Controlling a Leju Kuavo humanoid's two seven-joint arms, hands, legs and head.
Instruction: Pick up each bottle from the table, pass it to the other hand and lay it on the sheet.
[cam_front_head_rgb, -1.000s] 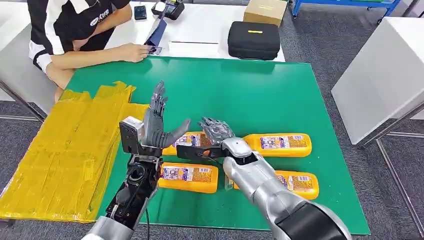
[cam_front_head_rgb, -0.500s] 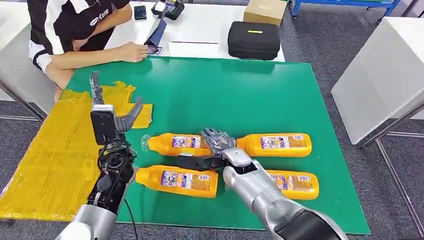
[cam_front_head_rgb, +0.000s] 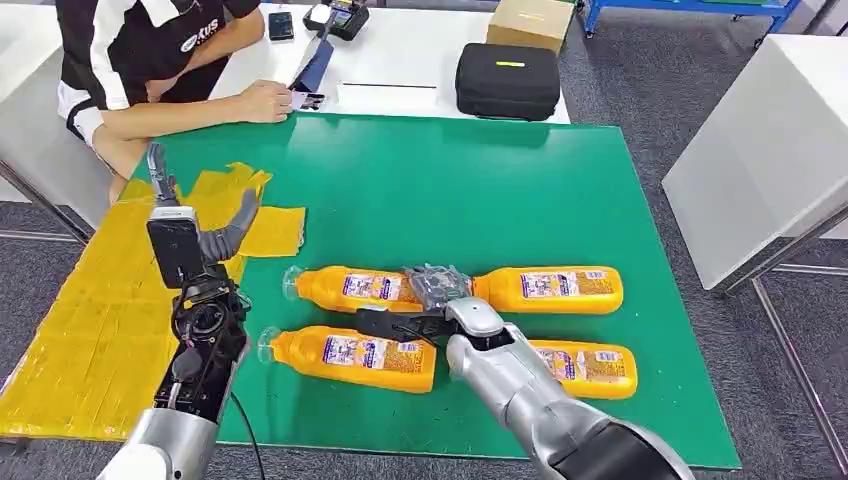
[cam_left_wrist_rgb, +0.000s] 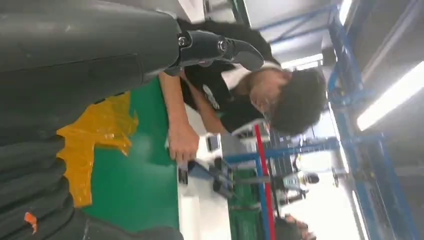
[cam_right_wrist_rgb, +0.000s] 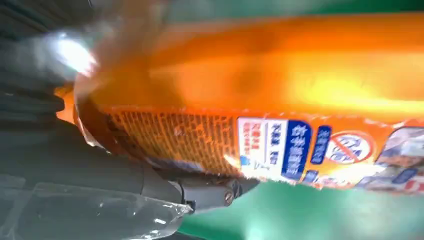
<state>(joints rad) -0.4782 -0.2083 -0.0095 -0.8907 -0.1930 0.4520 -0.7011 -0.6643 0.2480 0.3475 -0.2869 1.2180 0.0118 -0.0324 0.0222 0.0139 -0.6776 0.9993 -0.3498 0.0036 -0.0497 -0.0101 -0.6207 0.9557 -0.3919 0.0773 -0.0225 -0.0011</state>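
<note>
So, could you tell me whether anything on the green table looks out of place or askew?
The yellow plastic sheet is crumpled and ragged along its far edge, one flap reaching onto the green table. The four orange plastic bottles lie flat in tidy rows, none leaking. Nothing else stands out.

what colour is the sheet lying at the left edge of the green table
Yellow. The sheet shows best in the head view, draped over the table's left side.
</note>
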